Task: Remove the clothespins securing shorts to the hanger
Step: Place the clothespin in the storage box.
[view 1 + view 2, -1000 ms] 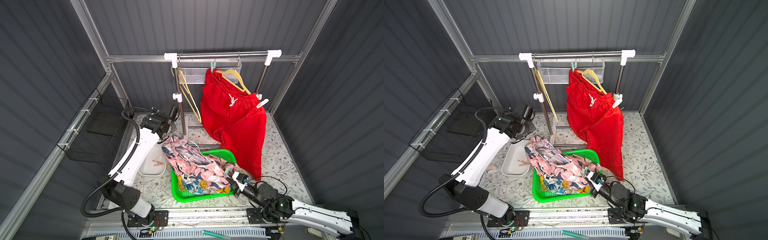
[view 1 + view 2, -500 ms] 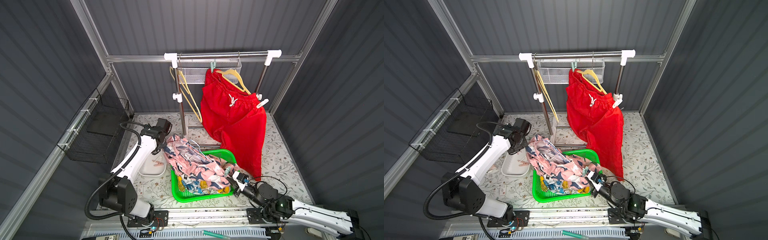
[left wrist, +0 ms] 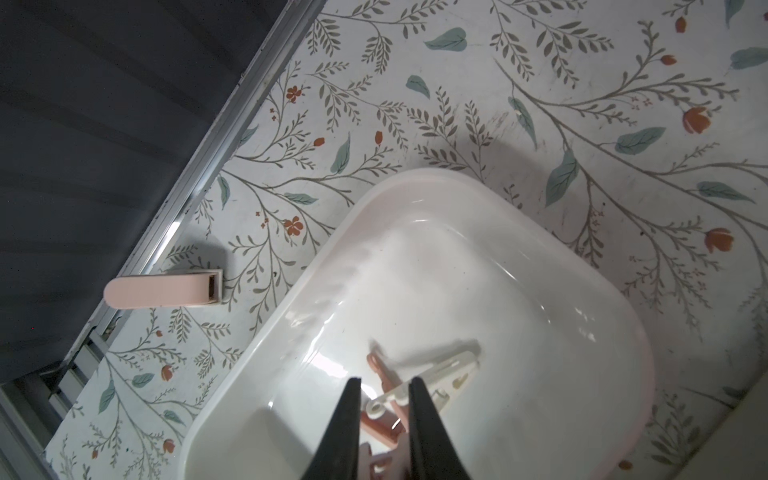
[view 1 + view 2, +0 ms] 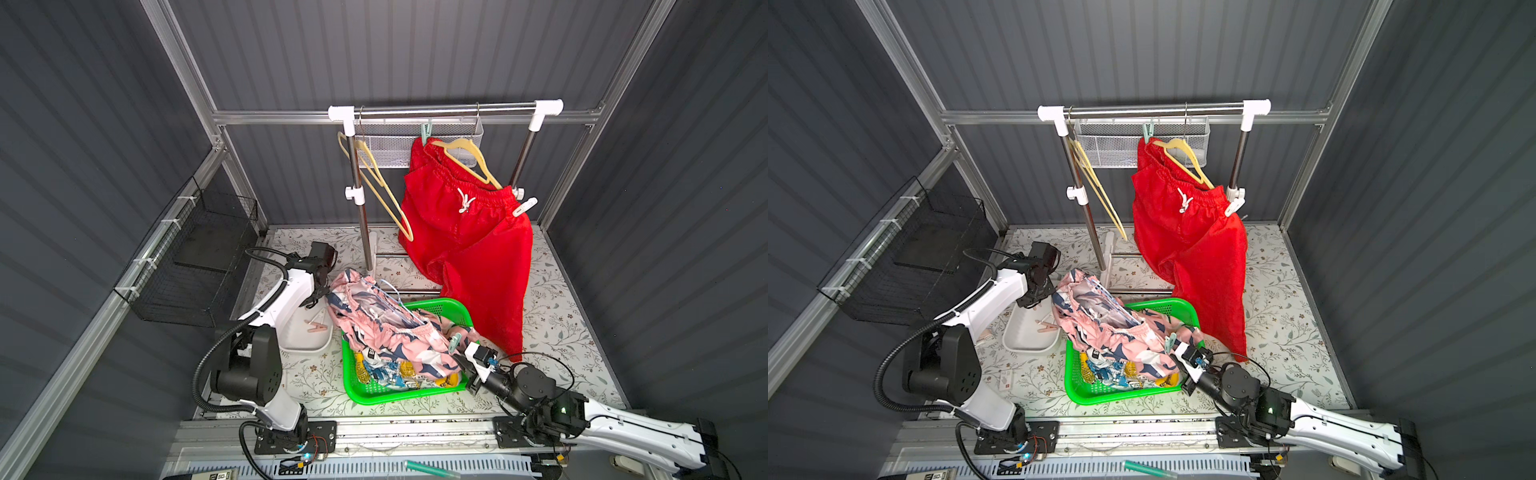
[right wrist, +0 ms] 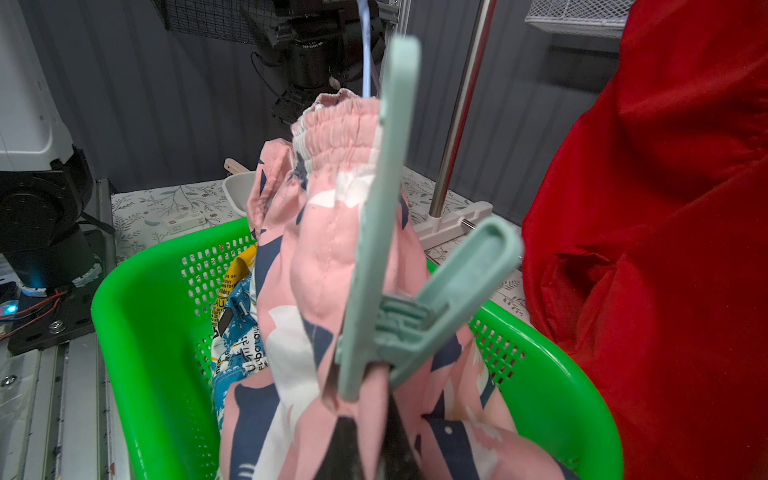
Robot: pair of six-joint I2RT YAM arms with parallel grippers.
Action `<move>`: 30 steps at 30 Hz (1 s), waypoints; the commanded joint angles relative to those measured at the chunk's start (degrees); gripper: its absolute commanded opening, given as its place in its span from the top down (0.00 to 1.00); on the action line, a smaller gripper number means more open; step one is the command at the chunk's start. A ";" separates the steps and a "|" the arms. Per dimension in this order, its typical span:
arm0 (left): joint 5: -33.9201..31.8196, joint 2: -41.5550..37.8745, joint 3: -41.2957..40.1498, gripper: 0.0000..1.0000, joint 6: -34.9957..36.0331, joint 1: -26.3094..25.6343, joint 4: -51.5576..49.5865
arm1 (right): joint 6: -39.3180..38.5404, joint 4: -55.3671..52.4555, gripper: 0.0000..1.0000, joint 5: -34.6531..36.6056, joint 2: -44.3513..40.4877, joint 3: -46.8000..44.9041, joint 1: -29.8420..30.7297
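Red shorts hang from a yellow hanger, pinned by a mint clothespin and a white clothespin. Pink bird-print shorts lie draped over the green basket, on top of white printed shorts. My right gripper is shut on the pink fabric just below a mint clothespin clipped to it. My left gripper hangs low over the white tray, jaws narrowly apart around a blurred pink clothespin. A pink and a white pin lie in the tray.
A small pink stapler lies on the floral floor beside the tray, near the wall rail. An empty yellow hanger and a mesh basket hang on the rack. A black wire basket is fixed to the left wall.
My left arm has swung down from beside the rack pole to low over the white tray. The right arm and the pink shorts have stayed put.
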 commanded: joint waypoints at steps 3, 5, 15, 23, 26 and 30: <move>-5.08 2.55 -0.60 0.79 4.68 0.27 6.06 | 0.44 1.85 1.00 0.69 -0.61 -0.03 0.13; -5.15 3.31 -0.68 0.79 5.02 0.27 6.95 | 0.41 1.80 1.00 0.84 -0.70 -0.04 0.19; -3.69 3.85 -1.99 0.60 4.95 0.36 8.14 | 0.72 1.46 1.00 0.81 -0.79 -0.03 0.20; 0.25 -3.29 -2.82 0.33 7.42 0.36 8.46 | 0.81 1.66 1.00 0.98 -0.46 0.01 0.15; 3.64 -5.64 -1.84 0.23 9.54 0.36 7.14 | 0.81 1.71 1.00 1.01 -0.11 0.12 0.17; 10.33 -8.55 -1.64 0.15 12.63 0.36 5.92 | 1.11 1.80 1.00 1.05 0.72 0.29 0.16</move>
